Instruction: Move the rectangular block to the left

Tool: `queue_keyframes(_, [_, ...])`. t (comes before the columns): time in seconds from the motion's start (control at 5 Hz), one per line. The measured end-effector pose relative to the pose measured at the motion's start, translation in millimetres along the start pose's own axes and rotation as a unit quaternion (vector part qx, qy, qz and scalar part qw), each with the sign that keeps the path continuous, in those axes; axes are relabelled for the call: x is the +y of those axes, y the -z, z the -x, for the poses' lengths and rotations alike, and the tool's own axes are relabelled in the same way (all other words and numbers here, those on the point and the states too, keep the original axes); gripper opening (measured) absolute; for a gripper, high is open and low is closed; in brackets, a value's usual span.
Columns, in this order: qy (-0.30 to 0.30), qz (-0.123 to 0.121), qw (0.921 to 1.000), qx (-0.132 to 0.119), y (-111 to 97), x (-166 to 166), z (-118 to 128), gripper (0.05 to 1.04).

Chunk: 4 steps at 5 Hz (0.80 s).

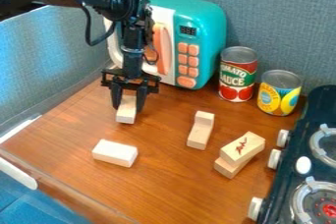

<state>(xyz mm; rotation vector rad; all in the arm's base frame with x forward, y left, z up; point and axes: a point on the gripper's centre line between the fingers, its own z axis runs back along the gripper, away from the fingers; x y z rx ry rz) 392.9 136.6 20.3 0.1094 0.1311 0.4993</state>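
Observation:
The gripper (128, 104) hangs down in front of the microwave at the upper left, its two fingers flush against opposite sides of a pale wooden rectangular block (126, 111). The block's near end sticks out toward the camera, while its far part is hidden between the fingers. Whether it touches the table is hard to tell. Closer to the camera, a whitish rectangular block (115, 153) lies flat on the table, apart from the gripper.
An L-shaped block (201, 130) lies right of the gripper. Farther right, a block with red marks (242, 148) rests on another block (230, 167). Behind stand a teal microwave (213, 26), a red can (238, 74) and a yellow can (279, 93). A stove (318, 107) borders the right.

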Motion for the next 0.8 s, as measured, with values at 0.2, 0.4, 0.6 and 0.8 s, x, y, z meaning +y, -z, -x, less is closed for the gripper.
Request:
queue_keyframes(0.2, [0.000, 0.000, 1.0000, 0.003, 4, -1, 2, 0.952])
queue_keyframes(0.4, [0.002, 0.001, 1.0000, 0.000, 4, -3, 6, 1.003])
queue_keyframes(0.6, [0.020, 0.008, 0.9992, -0.035, -34, -9, 13, 1.000])
queue_keyframes(0.8, [0.066, 0.003, 0.9941, -0.086, -76, -29, 32, 1.000])
